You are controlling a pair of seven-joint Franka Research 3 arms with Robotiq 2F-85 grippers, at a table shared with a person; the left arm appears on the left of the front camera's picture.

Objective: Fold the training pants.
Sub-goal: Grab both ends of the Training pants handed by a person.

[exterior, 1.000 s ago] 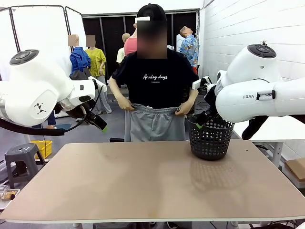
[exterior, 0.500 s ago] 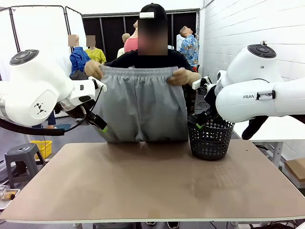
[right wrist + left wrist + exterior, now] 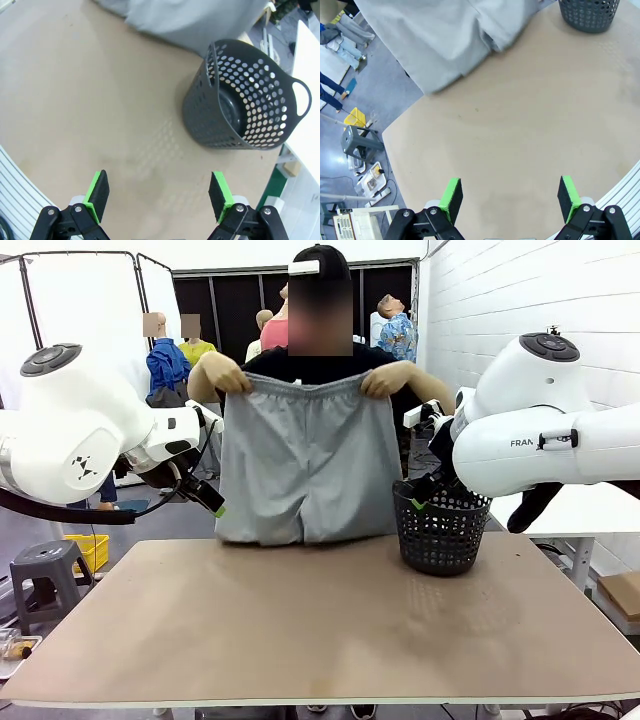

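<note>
Left gripper [image 3: 510,194] is hanging released, green pads spread wide over the bare tan wooden table [image 3: 530,115]. Right gripper [image 3: 159,194] is standing just as wide, grasping nothing, near the black perforated plastic basket [image 3: 240,105]. At the far side a person's hands [image 3: 228,373] are holding the light grey jersey training pants [image 3: 305,465] up by the gathered waistband. The hems are hanging at the table's far edge, just beside the basket; whether they are touching it is unclear.

One pair of training pants [image 3: 305,465], one black basket [image 3: 440,535], one table [image 3: 300,640], one person [image 3: 320,366]
</note>
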